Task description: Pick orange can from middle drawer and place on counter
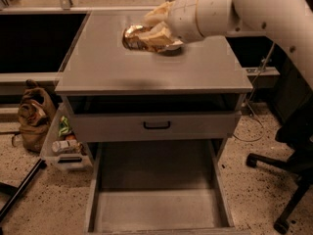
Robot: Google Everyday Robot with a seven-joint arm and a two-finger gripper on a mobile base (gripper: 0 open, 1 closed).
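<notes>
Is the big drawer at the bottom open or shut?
Open. The middle drawer is pulled out, its grey floor showing. The gripper holds the orange can above the counter.

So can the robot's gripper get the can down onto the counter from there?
Probably yes. The gripper, shut on the orange can, hangs above the counter, and nothing shows between the can and the grey top beneath it.

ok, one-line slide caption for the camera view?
The gripper holds the can over the counter, with the drawer open below.
</notes>
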